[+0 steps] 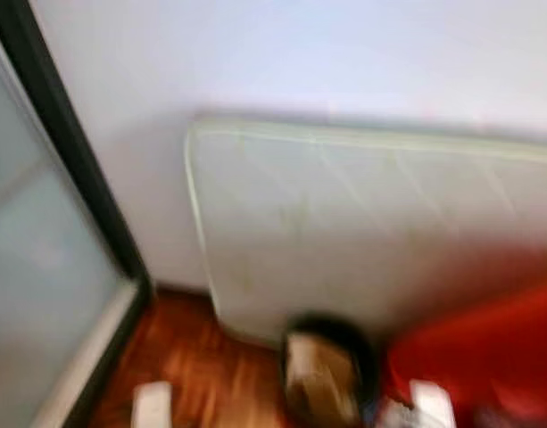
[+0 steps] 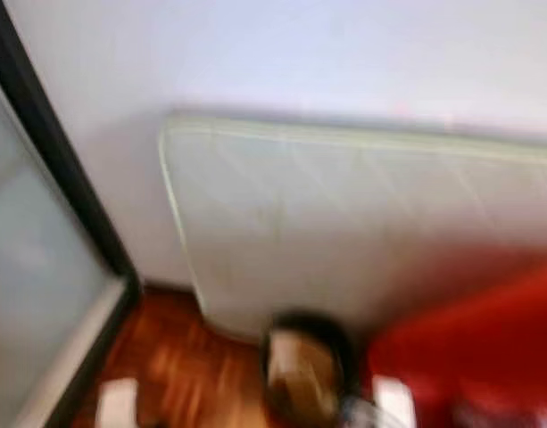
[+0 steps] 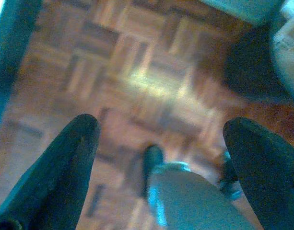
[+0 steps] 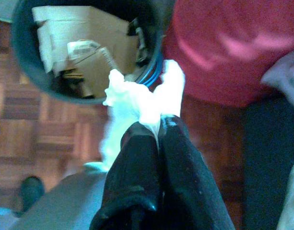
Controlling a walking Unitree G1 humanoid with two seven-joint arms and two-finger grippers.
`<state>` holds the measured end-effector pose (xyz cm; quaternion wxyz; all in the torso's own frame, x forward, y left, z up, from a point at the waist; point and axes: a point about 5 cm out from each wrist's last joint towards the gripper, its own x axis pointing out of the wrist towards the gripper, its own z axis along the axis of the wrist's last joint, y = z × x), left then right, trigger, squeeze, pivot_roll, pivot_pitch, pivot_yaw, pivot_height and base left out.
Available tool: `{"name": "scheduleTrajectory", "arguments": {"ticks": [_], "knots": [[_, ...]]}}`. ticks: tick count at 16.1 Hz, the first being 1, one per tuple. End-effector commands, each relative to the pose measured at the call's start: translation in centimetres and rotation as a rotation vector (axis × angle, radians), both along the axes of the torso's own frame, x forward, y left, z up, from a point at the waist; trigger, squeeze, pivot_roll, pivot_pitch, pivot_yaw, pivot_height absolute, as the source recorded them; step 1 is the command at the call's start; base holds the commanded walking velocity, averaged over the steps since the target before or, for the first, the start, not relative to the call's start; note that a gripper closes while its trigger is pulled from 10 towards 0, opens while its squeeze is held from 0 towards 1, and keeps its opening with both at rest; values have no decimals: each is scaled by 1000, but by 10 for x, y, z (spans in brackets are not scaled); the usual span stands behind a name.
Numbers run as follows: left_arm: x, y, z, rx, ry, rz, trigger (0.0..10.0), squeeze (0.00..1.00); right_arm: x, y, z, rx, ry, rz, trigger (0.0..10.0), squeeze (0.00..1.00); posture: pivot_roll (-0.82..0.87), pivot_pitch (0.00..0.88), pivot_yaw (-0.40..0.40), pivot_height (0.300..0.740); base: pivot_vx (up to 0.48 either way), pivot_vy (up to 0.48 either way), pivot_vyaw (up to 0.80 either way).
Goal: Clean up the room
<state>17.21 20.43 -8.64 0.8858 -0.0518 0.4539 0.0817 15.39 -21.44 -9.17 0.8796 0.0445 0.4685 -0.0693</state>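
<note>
Right gripper point(image 4: 154, 132) clamped on white tissue point(image 4: 137, 100), held just beside the bin's point(image 4: 22, 62) rim at its 5 o'clock. Left gripper point(image 3: 161, 139) fingers apart over wood floor point(image 3: 137, 72).

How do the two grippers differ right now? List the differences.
The left gripper has its fingers spread wide; the right gripper has its fingers pressed together. The left gripper holds nothing, with bare wooden floor between its fingers; the right gripper pinches a crumpled white tissue. The left gripper points at open floor; the right gripper is at the rim of a dark bin holding cardboard. Both have long black fingers.
</note>
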Motion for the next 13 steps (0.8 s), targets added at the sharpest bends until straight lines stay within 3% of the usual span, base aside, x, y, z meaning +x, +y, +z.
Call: {"name": "scheduleTrajectory", "arguments": {"ticks": [1,4,7,9,13], "knots": [[-4,13,1,28,11,22,10000,0,10,9,3,19,-34,9,10000,0,53,0,-33,740,330,0,0],[-3,13,1,31,12,10,10000,0,12,9,4,11,-41,50,10000,0,50,0,-36,740,331,0,0],[-3,13,1,31,11,9,10000,0,13,10,4,29,-53,35,10000,0,50,0,-36,740,335,0,740],[-3,13,1,33,11,9,10000,0,13,9,4,23,-54,18,10000,0,49,0,-36,740,287,0,0],[-2,12,2,15,-6,14,10000,0,14,7,5,-2,-77,-13,10000,0,57,0,-37,740,0,0,0]]}}
